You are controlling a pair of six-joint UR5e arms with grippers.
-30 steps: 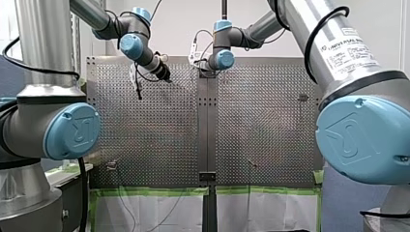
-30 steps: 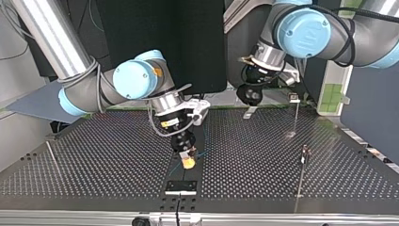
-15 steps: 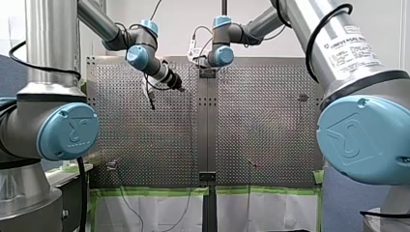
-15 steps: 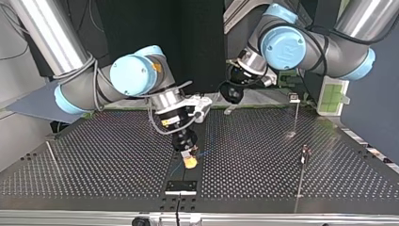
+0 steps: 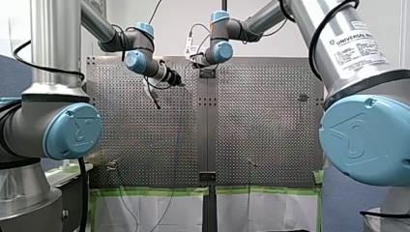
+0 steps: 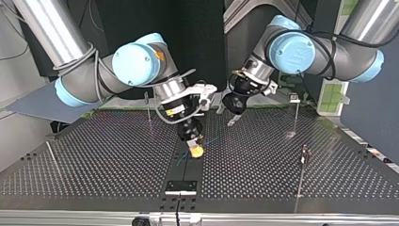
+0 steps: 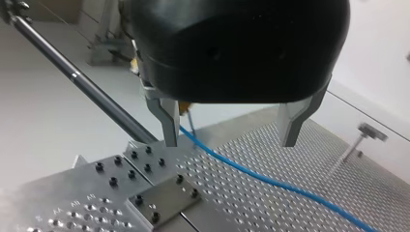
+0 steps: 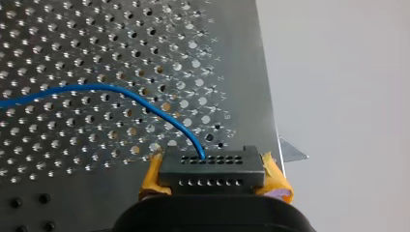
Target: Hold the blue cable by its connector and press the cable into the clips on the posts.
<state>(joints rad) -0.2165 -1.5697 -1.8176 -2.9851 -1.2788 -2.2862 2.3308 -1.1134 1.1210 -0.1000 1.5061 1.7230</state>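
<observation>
Nearest in the top view, a thin post (image 6: 301, 176) stands at the right of the table (image 6: 94, 155) with no cable in its clip, so routing seems not yet begun. Further in, the right gripper (image 6: 195, 149) hangs low over the table's middle seam, its yellow pads clamped on the black connector (image 8: 212, 169). The blue cable (image 8: 106, 88) leaves the connector's face and trails loose over the holes. Gripping the rigid connector likely lets the arm steer the limp cable. Beyond, the left gripper (image 7: 229, 143) hovers with its metal fingers spread wide. The cable runs untouched beneath the gap, probably so the gripper can press it. Another post (image 6: 296, 115) waits toward the far edge.
</observation>
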